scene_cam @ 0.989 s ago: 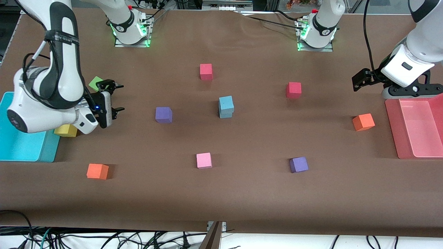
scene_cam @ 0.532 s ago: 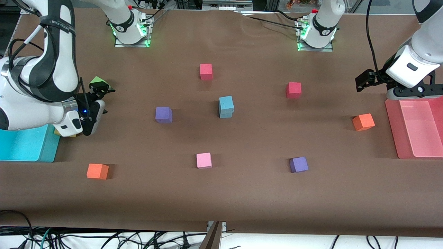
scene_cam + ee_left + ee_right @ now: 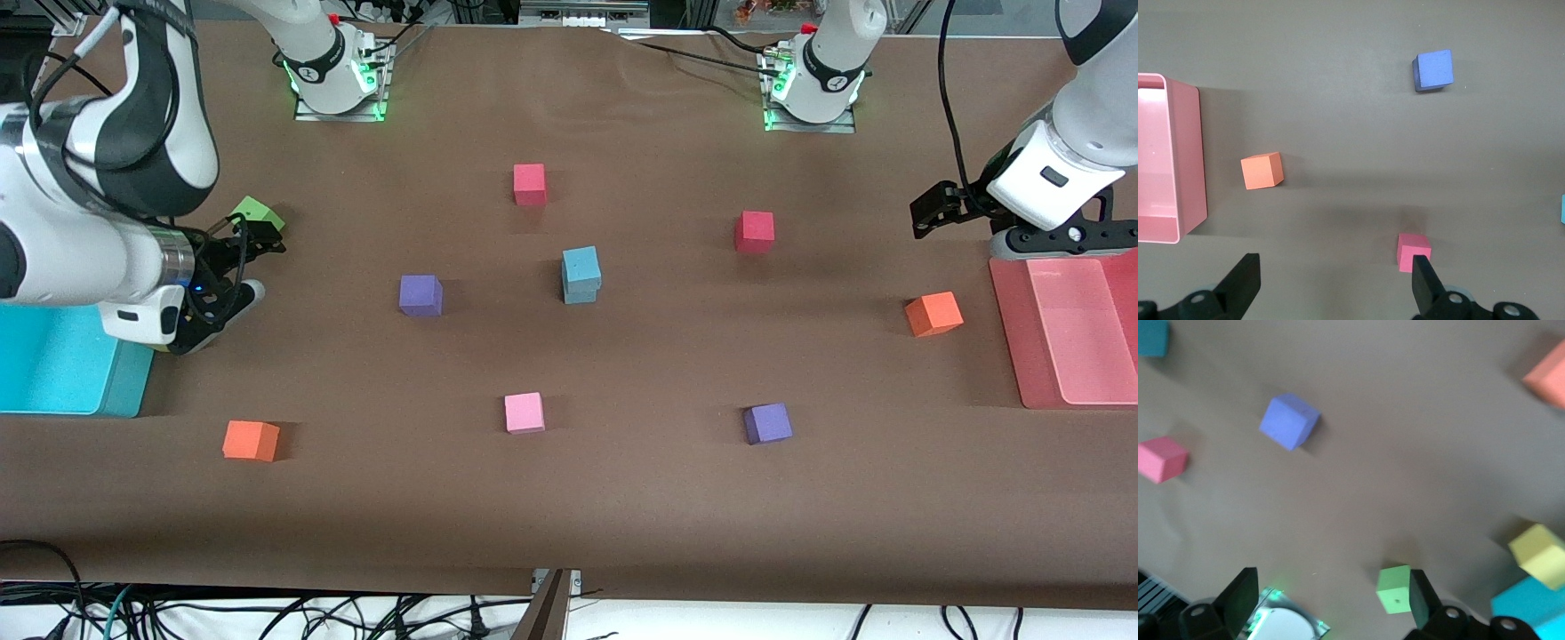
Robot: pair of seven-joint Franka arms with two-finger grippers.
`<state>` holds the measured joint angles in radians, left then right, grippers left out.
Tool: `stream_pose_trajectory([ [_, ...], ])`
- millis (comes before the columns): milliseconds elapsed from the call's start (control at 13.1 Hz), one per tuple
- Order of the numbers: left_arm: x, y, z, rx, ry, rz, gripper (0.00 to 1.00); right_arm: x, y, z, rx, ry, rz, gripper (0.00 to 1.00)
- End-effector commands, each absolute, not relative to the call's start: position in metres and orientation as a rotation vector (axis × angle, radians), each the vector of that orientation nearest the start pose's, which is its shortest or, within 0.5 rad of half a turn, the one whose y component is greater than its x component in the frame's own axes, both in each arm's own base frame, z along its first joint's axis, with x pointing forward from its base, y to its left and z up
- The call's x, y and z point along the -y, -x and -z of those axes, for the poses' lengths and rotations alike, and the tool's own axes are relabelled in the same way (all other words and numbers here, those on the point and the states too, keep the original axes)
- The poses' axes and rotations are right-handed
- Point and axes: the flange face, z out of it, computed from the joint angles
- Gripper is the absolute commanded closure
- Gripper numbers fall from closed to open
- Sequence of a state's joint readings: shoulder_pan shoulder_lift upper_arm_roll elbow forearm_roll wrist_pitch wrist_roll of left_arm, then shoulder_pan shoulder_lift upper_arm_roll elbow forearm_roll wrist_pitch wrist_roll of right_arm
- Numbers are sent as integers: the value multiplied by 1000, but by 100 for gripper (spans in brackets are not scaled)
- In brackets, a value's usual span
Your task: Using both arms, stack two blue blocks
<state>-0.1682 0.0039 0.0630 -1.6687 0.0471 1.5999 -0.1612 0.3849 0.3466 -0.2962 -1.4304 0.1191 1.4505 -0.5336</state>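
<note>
Blue blocks (image 3: 581,274): two, one stacked on the other, slightly askew, mid-table in the front view. Around the stack, two red cubes, one (image 3: 530,184) nearer the bases and one (image 3: 755,231) toward the left arm's end. Two purple cubes, one (image 3: 420,295) beside the stack toward the right arm's end, one (image 3: 767,423) nearer the camera. Two orange cubes, one (image 3: 251,440) near the cyan bin (image 3: 53,372), one (image 3: 933,314) near the pink bin (image 3: 1067,331). One pink cube (image 3: 524,412) nearer the camera than the stack. One green cube (image 3: 257,213) at the right arm's end. Right gripper (image 3: 244,258) high over the table beside the cyan bin, near the green cube, holding nothing. Left gripper (image 3: 932,207) over the table at the pink bin's base-side edge, empty.

Left wrist view: fingers (image 3: 1245,283) spread wide apart, nothing between. Below, one orange cube (image 3: 1262,171) beside the pink bin (image 3: 1190,167), one red cube (image 3: 1413,252) touching one fingertip's outline, one purple cube (image 3: 1433,69) well apart, and a sliver of blue (image 3: 1562,209) at the frame edge.

Right wrist view: fingers (image 3: 1239,597) apart, empty. One green cube (image 3: 1394,589) just beside a fingertip, one yellow cube (image 3: 1537,555) next to a cyan bin corner (image 3: 1528,607), one purple cube (image 3: 1289,421), one red cube (image 3: 1161,459), an orange cube (image 3: 1548,380) at the edge, and a blue block corner (image 3: 1153,337).
</note>
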Motion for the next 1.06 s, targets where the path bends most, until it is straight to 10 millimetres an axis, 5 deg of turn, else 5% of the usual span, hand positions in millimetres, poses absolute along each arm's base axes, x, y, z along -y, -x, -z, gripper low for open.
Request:
stream_pose_trajectory([
  [0,51,-556,-585,50,3058,-84,0,-85,-603,-508,920,2929,-367,0],
  [228,51,-556,-586,53,3058,-81,0,-63,-596,-533,798,3034,-307,0],
  [989,47,-565,-579,49,3075,-53,0,0,-569,-589,-202,3170,-106,0],
])
